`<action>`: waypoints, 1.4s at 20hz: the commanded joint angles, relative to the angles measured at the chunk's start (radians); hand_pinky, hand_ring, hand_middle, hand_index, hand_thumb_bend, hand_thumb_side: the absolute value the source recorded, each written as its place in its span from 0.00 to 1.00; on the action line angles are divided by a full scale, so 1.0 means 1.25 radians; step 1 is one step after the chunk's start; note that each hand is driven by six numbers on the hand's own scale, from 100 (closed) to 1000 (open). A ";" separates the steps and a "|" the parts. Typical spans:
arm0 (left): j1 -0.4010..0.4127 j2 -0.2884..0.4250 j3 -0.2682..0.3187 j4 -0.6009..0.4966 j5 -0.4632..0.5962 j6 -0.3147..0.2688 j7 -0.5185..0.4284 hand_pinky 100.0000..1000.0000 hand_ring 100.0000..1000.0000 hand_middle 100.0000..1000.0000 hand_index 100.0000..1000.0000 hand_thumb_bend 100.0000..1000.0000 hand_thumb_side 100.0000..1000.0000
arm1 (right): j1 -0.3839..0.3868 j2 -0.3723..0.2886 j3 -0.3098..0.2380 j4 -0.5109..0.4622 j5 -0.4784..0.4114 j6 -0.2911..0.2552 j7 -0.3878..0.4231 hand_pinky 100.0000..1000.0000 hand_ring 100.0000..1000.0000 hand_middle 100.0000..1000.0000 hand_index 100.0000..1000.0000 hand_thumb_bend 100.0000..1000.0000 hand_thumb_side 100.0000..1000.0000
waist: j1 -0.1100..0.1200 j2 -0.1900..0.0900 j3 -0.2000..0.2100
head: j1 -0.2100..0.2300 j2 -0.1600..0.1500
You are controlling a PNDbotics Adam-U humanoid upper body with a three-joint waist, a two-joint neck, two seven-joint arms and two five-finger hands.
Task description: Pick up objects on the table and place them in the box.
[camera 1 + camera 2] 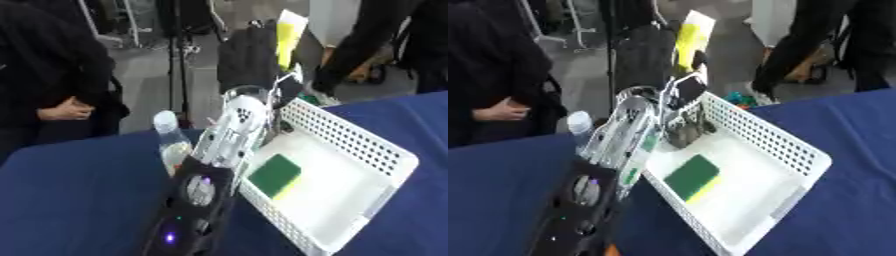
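Both head eyes look obliquely down and forward, sharing the white box (385, 150) on the blue table (70, 190).

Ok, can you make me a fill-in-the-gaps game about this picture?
1. The sponge lying in the basket is yellow and ___.
2. The basket is coloured ___.
3. The bottle stands on a tablecloth that is ___.
Missing words: green, white, blue.

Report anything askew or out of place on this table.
Nothing looks spilled or damaged. The white basket sits at an angle on the blue table, with a green sponge flat inside; a clear bottle stands upright beside the arm.
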 commanded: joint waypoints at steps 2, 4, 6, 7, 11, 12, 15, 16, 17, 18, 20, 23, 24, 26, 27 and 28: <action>-0.007 -0.015 -0.009 0.017 -0.024 -0.008 0.009 0.00 0.07 0.23 0.68 0.00 0.37 | -0.016 -0.003 0.002 -0.009 -0.009 -0.004 0.003 0.58 0.45 0.43 0.54 0.00 0.72 | -0.009 -0.012 -0.004 | 0.006 -0.013; -0.002 -0.021 -0.012 0.029 -0.027 -0.010 0.011 0.00 0.07 0.23 0.68 0.00 0.37 | -0.018 -0.002 0.002 -0.009 -0.009 -0.004 0.003 0.58 0.45 0.43 0.54 0.00 0.72 | -0.011 -0.011 -0.006 | 0.009 -0.013; 0.002 -0.026 -0.015 0.039 -0.031 -0.013 0.011 0.00 0.07 0.23 0.69 0.00 0.37 | -0.019 -0.002 0.002 -0.009 -0.009 -0.004 0.002 0.58 0.45 0.43 0.54 0.00 0.72 | -0.012 -0.010 -0.006 | 0.010 -0.012; 0.004 -0.028 -0.017 0.044 -0.032 -0.015 0.011 0.00 0.07 0.23 0.69 0.00 0.37 | -0.020 -0.002 0.002 -0.009 -0.009 -0.004 0.002 0.58 0.45 0.43 0.54 0.00 0.72 | -0.012 -0.010 -0.007 | 0.010 -0.011; 0.010 -0.034 -0.022 0.053 -0.031 -0.023 0.008 0.00 0.07 0.24 0.69 0.00 0.37 | -0.021 -0.001 0.002 -0.009 -0.009 -0.004 0.002 0.58 0.45 0.43 0.54 0.00 0.72 | -0.014 -0.009 -0.006 | 0.011 -0.008; 0.013 -0.036 -0.026 0.055 -0.030 -0.027 0.003 0.00 0.09 0.26 0.71 0.00 0.39 | -0.021 -0.001 0.002 -0.009 -0.009 -0.004 0.002 0.58 0.45 0.43 0.54 0.00 0.73 | -0.014 -0.009 -0.006 | 0.010 -0.007; 0.026 -0.041 -0.039 0.056 -0.034 -0.053 -0.038 0.00 0.13 0.30 0.75 0.00 0.42 | -0.020 -0.002 0.002 -0.009 -0.008 -0.004 0.001 0.58 0.45 0.43 0.54 0.00 0.73 | -0.014 -0.010 -0.002 | 0.008 -0.003; 0.030 -0.042 -0.043 0.056 -0.041 -0.064 -0.063 0.00 0.19 0.39 0.82 0.00 0.47 | -0.020 -0.002 0.002 -0.009 -0.008 -0.003 0.001 0.58 0.45 0.43 0.54 0.00 0.73 | -0.014 -0.011 -0.001 | 0.007 -0.002; 0.033 -0.042 -0.046 0.054 -0.051 -0.077 -0.097 0.00 0.19 0.39 0.82 0.00 0.47 | -0.020 -0.002 0.001 -0.009 -0.008 -0.003 0.001 0.58 0.45 0.43 0.54 0.00 0.73 | -0.015 -0.011 0.000 | 0.007 -0.001; 0.034 -0.042 -0.048 0.049 -0.063 -0.090 -0.130 0.00 0.26 0.47 0.88 0.00 0.52 | -0.019 -0.002 0.001 -0.009 -0.008 -0.003 0.001 0.58 0.45 0.43 0.54 0.00 0.73 | -0.015 -0.012 0.001 | 0.007 -0.001; 0.033 -0.041 -0.054 0.038 -0.086 -0.131 -0.222 0.04 0.34 0.55 0.93 0.00 0.55 | -0.019 -0.002 0.002 -0.009 -0.009 -0.003 0.001 0.58 0.45 0.43 0.54 0.00 0.73 | -0.015 -0.012 0.001 | 0.007 -0.001; 0.030 -0.040 -0.055 0.005 -0.109 -0.183 -0.336 0.16 0.46 0.72 0.98 0.00 0.58 | -0.019 -0.001 0.003 -0.009 -0.010 -0.003 0.002 0.58 0.45 0.43 0.54 0.00 0.73 | -0.016 -0.013 0.001 | 0.008 -0.001; 0.028 -0.039 -0.054 -0.005 -0.108 -0.199 -0.370 0.22 0.52 0.80 1.00 0.00 0.60 | -0.019 -0.001 0.003 -0.009 -0.010 -0.003 0.002 0.58 0.45 0.43 0.54 0.00 0.73 | -0.016 -0.013 0.000 | 0.008 -0.002; 0.027 -0.037 -0.053 -0.026 -0.103 -0.225 -0.424 0.27 0.58 0.84 1.00 0.00 0.61 | -0.019 -0.001 0.002 -0.009 -0.011 -0.003 0.002 0.58 0.45 0.43 0.54 0.00 0.73 | -0.016 -0.012 0.000 | 0.008 -0.002; 0.027 -0.037 -0.054 -0.035 -0.098 -0.235 -0.442 0.27 0.58 0.84 1.00 0.00 0.61 | -0.020 -0.001 0.002 -0.009 -0.011 -0.003 0.002 0.58 0.45 0.43 0.54 0.00 0.73 | -0.016 -0.012 0.000 | 0.008 -0.003; 0.027 -0.036 -0.054 -0.043 -0.094 -0.242 -0.457 0.30 0.62 0.87 1.00 0.00 0.62 | -0.020 -0.001 0.002 -0.009 -0.011 -0.003 0.002 0.58 0.45 0.43 0.54 0.00 0.73 | -0.016 -0.012 0.000 | 0.008 -0.003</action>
